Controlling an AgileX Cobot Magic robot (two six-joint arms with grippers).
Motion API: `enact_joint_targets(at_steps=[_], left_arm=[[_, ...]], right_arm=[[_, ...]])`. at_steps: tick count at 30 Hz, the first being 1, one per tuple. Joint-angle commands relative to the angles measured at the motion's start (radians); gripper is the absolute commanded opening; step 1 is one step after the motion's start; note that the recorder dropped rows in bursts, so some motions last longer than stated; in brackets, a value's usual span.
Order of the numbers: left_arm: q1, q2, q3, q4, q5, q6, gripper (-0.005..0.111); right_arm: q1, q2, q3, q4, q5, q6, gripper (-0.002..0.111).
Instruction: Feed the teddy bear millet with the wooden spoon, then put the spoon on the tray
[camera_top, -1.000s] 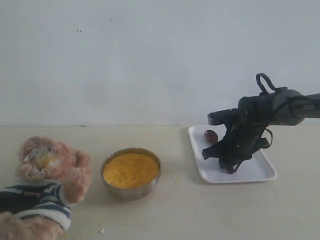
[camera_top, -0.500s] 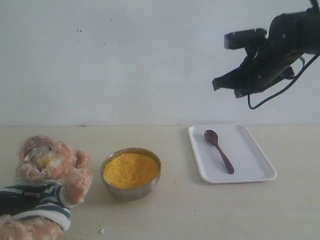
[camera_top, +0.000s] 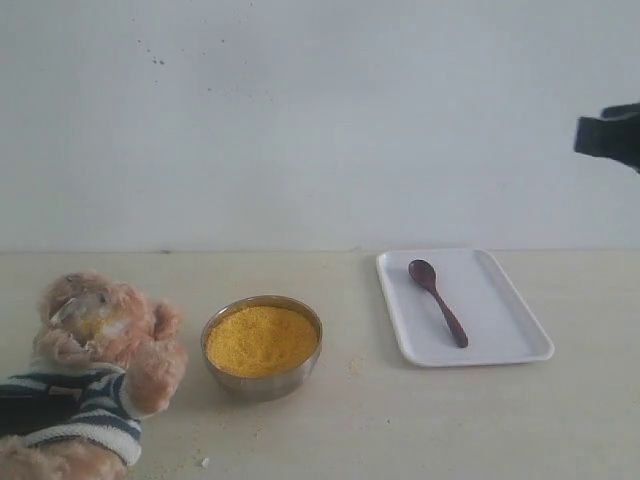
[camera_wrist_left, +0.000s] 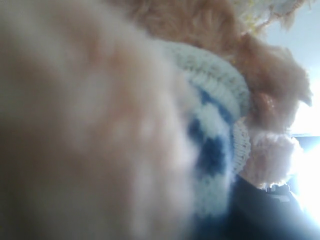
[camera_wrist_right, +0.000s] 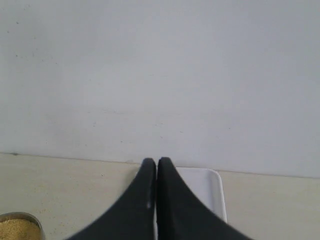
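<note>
Lying on the tray (camera_top: 505, 320), the spoon (camera_top: 438, 303) points its bowl end toward the wall (camera_top: 300, 120) and its handle toward the near rim. Only the exterior view shows this. That view also takes in the steel bowl (camera_top: 262, 386) heaped with millet (camera_top: 261, 340), left of the tray and apart from it, and the bear (camera_top: 105, 335) at far left, yellow on its face. Of the right arm (camera_top: 612, 135) it catches just a dark piece at the upper right edge. The right wrist view fills that gap: the right claw (camera_wrist_right: 156, 162) is clenched, its tips pressed together with nothing between them, above a corner of the tray. The left wrist view is all blurred fur and striped shirt (camera_wrist_left: 212, 145) — the left claw can barely be made out, but it is most likely gripping the bear; how far open it is cannot be told.
</note>
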Motion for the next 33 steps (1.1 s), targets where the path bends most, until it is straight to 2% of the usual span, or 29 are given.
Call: enact_joint_targets(at_steps=[1,5,12,15,20,22,24,33], left_arm=[[-0.002,-0.004,0.001,0.006,0.035,0.009,0.004],[-0.002,-0.004,0.001,-0.016,0.035,0.009,0.004],[-0.002,-0.004,0.001,-0.004,0.035,0.009,0.004],[-0.002,-0.004,0.001,-0.004,0.035,0.009,0.004],[-0.002,-0.004,0.001,-0.010,0.035,0.009,0.004],[-0.002,-0.004,0.001,-0.016,0.035,0.009,0.004],[-0.002,-0.004,0.001,-0.016,0.035,0.009,0.004],[-0.002,-0.004,0.001,-0.030,0.035,0.009,0.004]], right_arm=[[-0.141,-0.161,0.138,0.051,0.079,0.013,0.000],[-0.204,-0.308,0.249,0.053,0.126,0.025,0.000],[-0.186,-0.639,0.443,0.060,0.147,0.042,0.000],[-0.175,-0.763,0.492,0.101,0.219,0.042,0.000],[-0.175,-0.928,0.517,0.188,0.449,0.041,0.000],[-0.175,-0.966,0.517,0.190,0.518,0.069,0.000],[-0.175,-0.974,0.517,0.147,0.510,0.081,0.000],[-0.175,-0.974,0.622,0.074,0.487,-0.107,0.000]])
